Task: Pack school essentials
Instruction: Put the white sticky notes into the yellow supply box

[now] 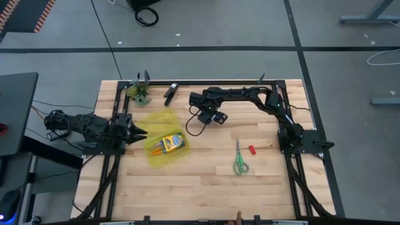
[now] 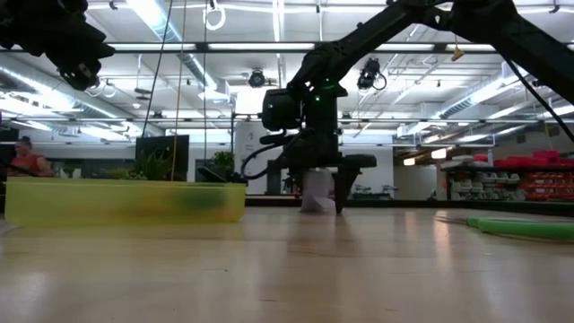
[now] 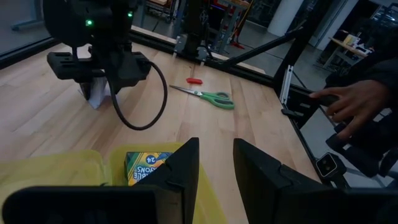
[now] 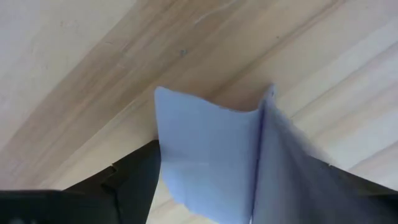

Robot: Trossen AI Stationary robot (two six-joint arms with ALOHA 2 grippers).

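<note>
High view: we see the right gripper (image 1: 215, 117) mid-table, the left gripper (image 1: 139, 132) at the yellow tray (image 1: 155, 154) holding the crayon box (image 1: 171, 143); scissors (image 1: 239, 159) and eraser (image 1: 252, 150) lie apart.
Low view: we see the right gripper's fingers pinching the pale note pad (image 2: 316, 191) just above the table.
Left wrist: we see its fingers (image 3: 180, 169) parted, empty.
Right wrist: we see the pad (image 4: 211, 155) bent between its fingers.

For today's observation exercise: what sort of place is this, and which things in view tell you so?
Probably a robotics lab or workshop in a large industrial hall. Two robot arms are mounted on a framed wooden table, long ceiling strip lights run overhead, and cables trail across the taped concrete floor.
</note>
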